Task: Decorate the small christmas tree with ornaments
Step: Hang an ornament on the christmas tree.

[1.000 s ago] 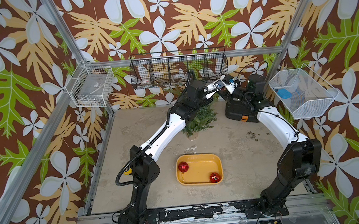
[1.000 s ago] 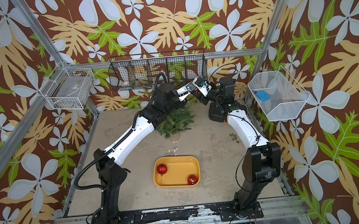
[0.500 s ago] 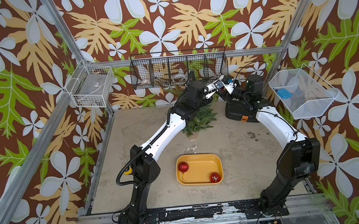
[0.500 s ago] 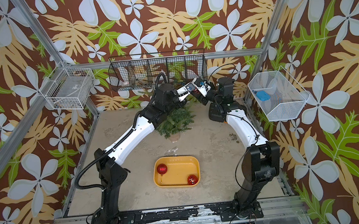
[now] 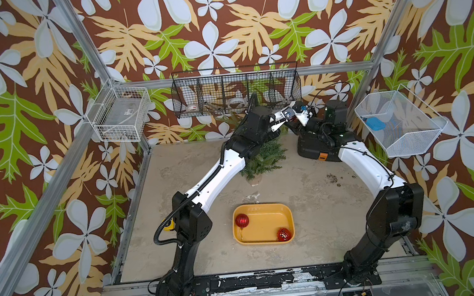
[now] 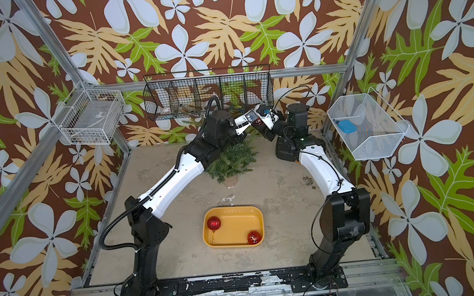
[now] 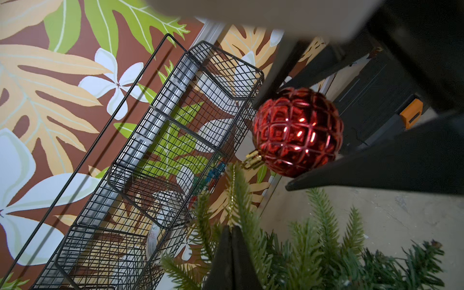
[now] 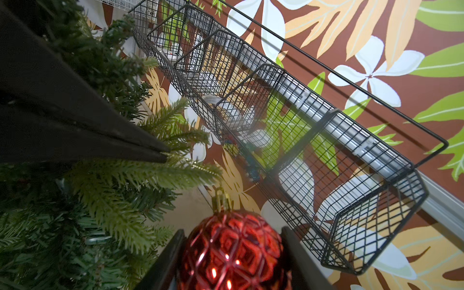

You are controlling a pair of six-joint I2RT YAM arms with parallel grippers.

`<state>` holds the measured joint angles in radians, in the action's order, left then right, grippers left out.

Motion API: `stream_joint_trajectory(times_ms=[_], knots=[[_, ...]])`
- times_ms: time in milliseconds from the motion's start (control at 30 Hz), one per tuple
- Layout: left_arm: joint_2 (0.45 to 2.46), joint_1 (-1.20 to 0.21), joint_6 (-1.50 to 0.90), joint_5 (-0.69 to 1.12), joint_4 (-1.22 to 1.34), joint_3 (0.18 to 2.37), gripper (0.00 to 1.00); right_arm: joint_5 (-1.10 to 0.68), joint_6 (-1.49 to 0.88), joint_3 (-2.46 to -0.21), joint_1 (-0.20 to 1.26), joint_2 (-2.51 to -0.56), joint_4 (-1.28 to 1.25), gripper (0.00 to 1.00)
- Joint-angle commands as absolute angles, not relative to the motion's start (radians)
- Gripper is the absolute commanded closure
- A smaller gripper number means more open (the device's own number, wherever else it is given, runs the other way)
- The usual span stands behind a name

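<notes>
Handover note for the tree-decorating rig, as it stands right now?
Right gripper: jaws closed on a lattice-pattern red bauble, held beside the top of the small christmas tree at the back of the table.
Left gripper: jaws shut, tips at the bauble's gold hanging loop among the top branches; whether they pinch it is unclear.
Yellow tray at the front: ribbed bauble and second lattice bauble lie in it.
Done: none visibly hung yet.
Left: get this loop over a branch, release, then hang the two from the tray.
</notes>
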<state>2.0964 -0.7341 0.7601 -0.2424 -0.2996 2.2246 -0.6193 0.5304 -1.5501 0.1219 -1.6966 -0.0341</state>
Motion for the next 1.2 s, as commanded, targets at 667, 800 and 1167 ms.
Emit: stream_joint_trajectory(times_ms=[667, 800, 1167], knots=[[2.042, -0.736, 0.796, -0.094, -0.313, 2.155, 1.00, -0.806, 0.617, -1.577, 0.155, -1.665, -0.003, 0.83], [2.050, -0.736, 0.817, -0.092, -0.339, 2.159, 1.00, -0.797, 0.618, -1.572, 0.155, -1.663, -0.002, 0.83], [2.050, -0.736, 0.803, -0.264, -0.263, 2.165, 1.00, -0.687, 0.575, -1.539, 0.155, -1.682, -0.048, 0.83]])
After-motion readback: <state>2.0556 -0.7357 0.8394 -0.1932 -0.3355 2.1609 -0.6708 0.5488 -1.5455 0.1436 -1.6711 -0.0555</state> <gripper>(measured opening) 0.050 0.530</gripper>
